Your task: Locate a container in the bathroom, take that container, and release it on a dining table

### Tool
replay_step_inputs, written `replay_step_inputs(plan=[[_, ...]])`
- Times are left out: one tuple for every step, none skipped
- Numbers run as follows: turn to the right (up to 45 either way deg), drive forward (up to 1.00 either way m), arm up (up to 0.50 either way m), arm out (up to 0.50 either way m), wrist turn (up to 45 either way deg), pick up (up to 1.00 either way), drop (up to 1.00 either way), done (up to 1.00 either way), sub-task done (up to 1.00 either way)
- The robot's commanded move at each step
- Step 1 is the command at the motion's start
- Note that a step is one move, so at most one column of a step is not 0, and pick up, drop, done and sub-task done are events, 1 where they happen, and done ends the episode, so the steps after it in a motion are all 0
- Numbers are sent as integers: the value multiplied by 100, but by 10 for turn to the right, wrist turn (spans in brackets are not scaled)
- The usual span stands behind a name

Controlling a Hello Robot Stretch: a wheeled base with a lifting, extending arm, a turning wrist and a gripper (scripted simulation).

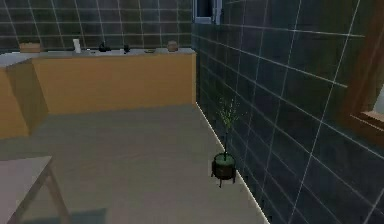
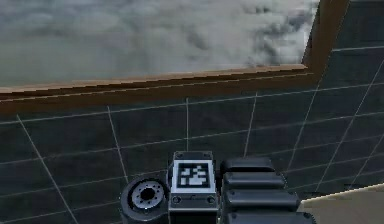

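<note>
My gripper (image 2: 148,197) shows as a dark round body at the arm side view's bottom edge, just left of a white marker square (image 2: 195,176). I cannot make out the far end of my fingers, so I cannot tell how they stand or whether they hold anything. Behind the gripper rises a dark tiled wall (image 2: 90,140), and above that is a wood-framed window (image 2: 150,88) with cloudy sky. In the forward view a dark tiled wall (image 1: 280,90) runs along the right. A potted plant (image 1: 226,160) stands on a small dark stand on the grey floor (image 1: 140,150) just beside that wall. At the far end, a wooden counter (image 1: 120,80) carries several small things (image 1: 77,45), too small for me to tell which is a container. A pale table corner (image 1: 25,180) shows at the lower left.
</note>
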Motion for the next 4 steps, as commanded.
replay_step_inputs(plan=[[-150,0,0,0,0,0,0,0,0],[0,100,0,0,0,0,0,0,0],[-30,0,0,0,0,0,0,0,0],[0,35,0,0,0,0,0,0,0]])
